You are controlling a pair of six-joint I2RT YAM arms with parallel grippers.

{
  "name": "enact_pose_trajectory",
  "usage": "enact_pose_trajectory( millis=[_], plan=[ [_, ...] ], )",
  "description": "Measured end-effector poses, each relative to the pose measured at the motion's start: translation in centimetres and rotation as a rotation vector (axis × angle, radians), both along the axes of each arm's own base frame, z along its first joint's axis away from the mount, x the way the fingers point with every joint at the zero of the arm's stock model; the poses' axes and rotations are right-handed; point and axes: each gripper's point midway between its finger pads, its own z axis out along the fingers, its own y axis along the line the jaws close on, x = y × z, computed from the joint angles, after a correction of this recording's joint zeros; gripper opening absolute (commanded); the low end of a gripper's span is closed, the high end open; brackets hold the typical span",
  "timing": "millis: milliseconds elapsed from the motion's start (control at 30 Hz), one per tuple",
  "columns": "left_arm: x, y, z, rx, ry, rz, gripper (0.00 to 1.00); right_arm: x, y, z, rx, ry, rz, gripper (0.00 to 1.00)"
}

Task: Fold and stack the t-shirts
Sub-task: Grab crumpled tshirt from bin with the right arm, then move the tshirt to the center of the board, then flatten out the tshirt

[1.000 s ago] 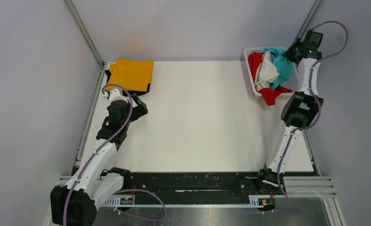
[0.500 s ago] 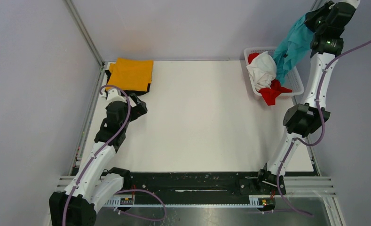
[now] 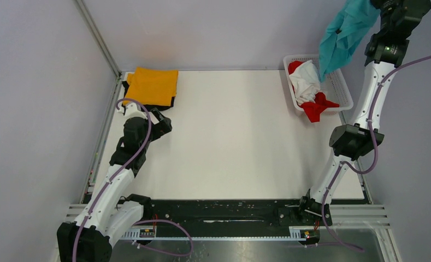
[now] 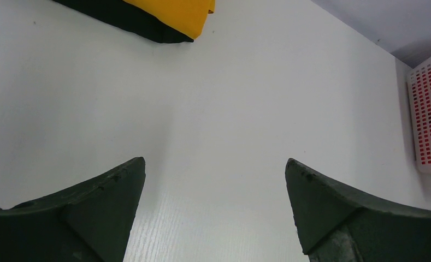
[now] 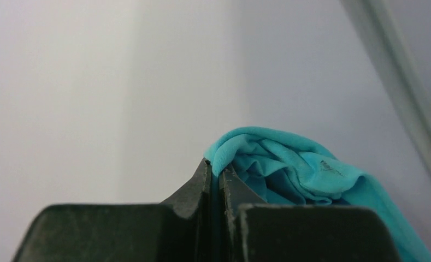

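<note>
Four t-shirts [image 3: 152, 84] below, one turquoise t-shirt [image 3: 344, 30] aloft, one basket [image 3: 338, 90]

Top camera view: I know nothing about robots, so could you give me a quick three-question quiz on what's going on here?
1. Which t-shirt hangs from the right fingers? A) red B) turquoise C) orange
2. True or false: the left fingers are closed on a black t-shirt.
3. Fill in: the basket holds a white t-shirt and a ____ one.

Key
1. B: the turquoise t-shirt, pinched and held high above the basket.
2. False: they stand wide open above the table, holding nothing.
3. Red: the red t-shirt spills over the basket's near rim.
</note>
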Motion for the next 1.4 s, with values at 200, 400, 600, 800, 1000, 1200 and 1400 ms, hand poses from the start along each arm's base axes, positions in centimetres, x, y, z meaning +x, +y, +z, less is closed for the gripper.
enact_pose_trajectory(
  millis=[200, 400, 600, 800, 1000, 1200, 1400],
  plan=[
    [-0.1, -0.2, 0.4, -0.010, -0.012, -0.009, 0.99, -4.0, 5.8, 4.8, 0.028, -0.095, 0.236, 0.00],
    [-0.7, -0.1, 1.8, -0.027, -0.057, -0.006, 0.99, -11.1, 19.1, 9.3, -0.073, -0.149, 0.557, 0.00],
    [-1.9, 0.1, 3.0, -0.063, -0.084, 0.007, 0.99, -19.5, 30.7, 11.3, -0.159, -0.213, 0.898, 0.00],
    [-3.9, 0.7, 3.9, -0.103, -0.102, 0.041, 0.99, -21.1, 36.3, 6.7, -0.143, -0.071, 1.143, 0.00],
    [-5.1, 1.0, 3.5, -0.128, -0.078, 0.065, 0.99, -17.1, 36.4, -12.3, 0.010, 0.421, 1.097, 0.31],
    [-5.9, 1.3, 0.4, -0.118, 0.055, 0.096, 0.99, -17.3, 28.4, -38.3, -0.043, 1.095, 0.594, 0.99],
    [-6.1, 1.2, -3.1, -0.104, 0.207, 0.114, 0.99, -20.0, 22.5, -43.4, -0.206, 1.265, 0.332, 0.99]
  ],
)
